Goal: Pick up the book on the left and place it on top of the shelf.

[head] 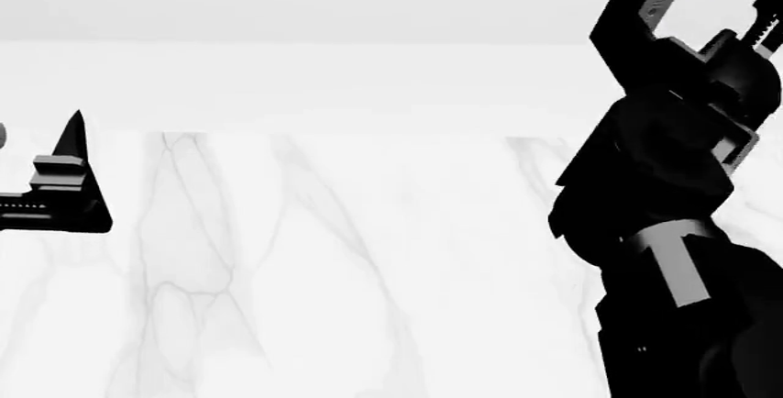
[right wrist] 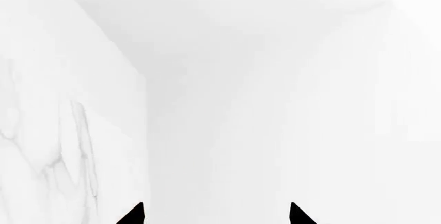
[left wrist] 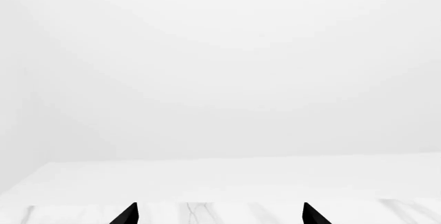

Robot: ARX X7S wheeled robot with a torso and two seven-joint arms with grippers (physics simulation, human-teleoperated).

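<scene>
Book and shelf appear in none of the three views, only white marble surface (head: 367,260) running to its far edge. Left gripper (left wrist: 219,214) shows two dark fingertips spread apart, nothing between them. Right gripper (right wrist: 216,214) likewise splayed and empty, its arm (head: 673,233) raised at the surface's right edge.

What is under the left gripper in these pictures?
Under the left gripper, whose jaws stand apart, lies only the white marble surface with grey veins. No book or shelf shows in any view; the right arm covers part of the surface.
</scene>
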